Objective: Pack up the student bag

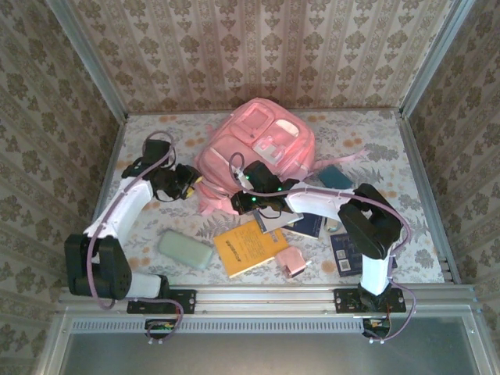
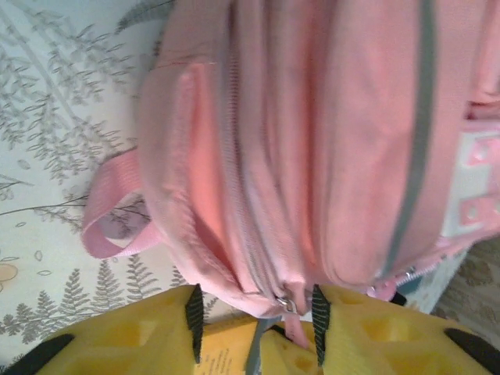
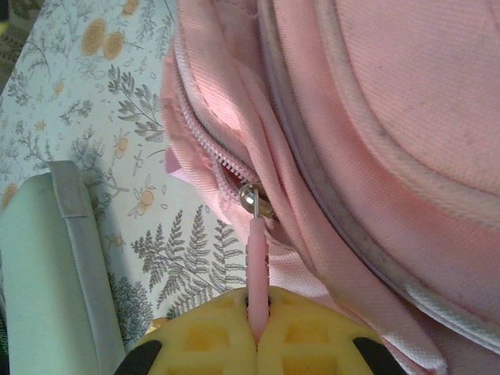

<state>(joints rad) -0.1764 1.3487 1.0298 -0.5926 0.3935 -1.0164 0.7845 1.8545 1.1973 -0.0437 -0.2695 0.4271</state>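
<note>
The student bag (image 1: 258, 148) is a large pink backpack lying at the back middle of the table. At its left edge my left gripper (image 1: 195, 181) is open. In the left wrist view the yellow fingers (image 2: 256, 324) stand apart around the bag's corner (image 2: 297, 156), with a zip slider (image 2: 285, 303) between the pads. My right gripper (image 1: 237, 203) is at the bag's near left corner. The right wrist view has it (image 3: 258, 332) shut on a pink zip pull tab (image 3: 257, 266), which hangs from a metal slider (image 3: 251, 197) on the bag's zip.
In front of the bag lie a yellow book (image 1: 248, 246), a mint green pencil case (image 1: 186, 250), dark blue books (image 1: 312, 224), a small pink item (image 1: 291, 262) and a dark notebook (image 1: 344, 250). A teal item (image 1: 336, 177) sits right of the bag. Patterned walls enclose the table.
</note>
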